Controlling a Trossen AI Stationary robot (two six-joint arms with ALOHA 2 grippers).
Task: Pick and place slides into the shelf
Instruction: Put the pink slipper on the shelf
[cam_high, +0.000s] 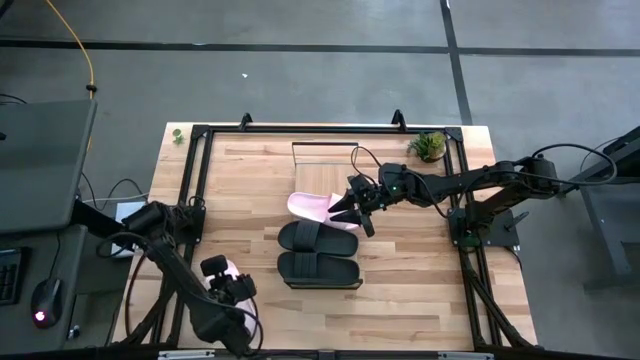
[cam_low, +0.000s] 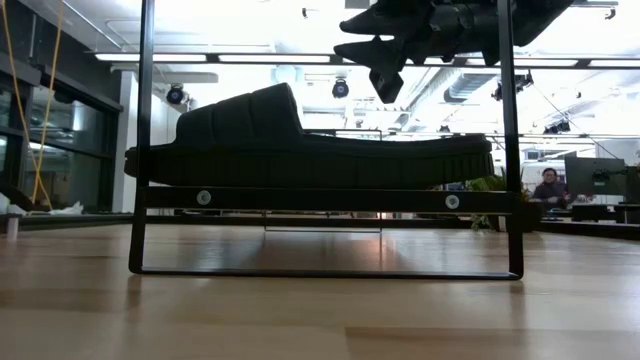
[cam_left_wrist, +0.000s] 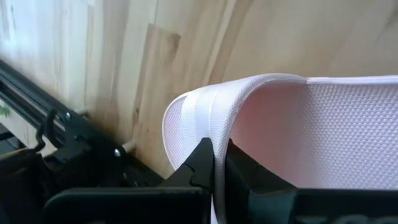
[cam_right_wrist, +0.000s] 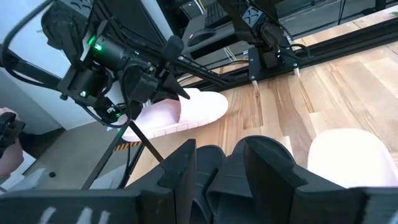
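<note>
two slides (cam_high: 318, 253) side by side mid-table, third slide (cam_high: 312, 207) just behind — R hand (cam_high: 358, 207) above it

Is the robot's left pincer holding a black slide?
No, the left pincer is shut on the strap of a pale pink slide, as the left wrist view shows.

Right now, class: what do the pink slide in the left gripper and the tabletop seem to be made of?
Pink slide: likely soft moulded foam or rubber, matte; its surface shows a fine dimpled texture and a smooth rounded edge. Tabletop: wood planks, pale with a light sheen; grain lines and board joints are visible. The left gripper pinches the slide's edge.
</note>
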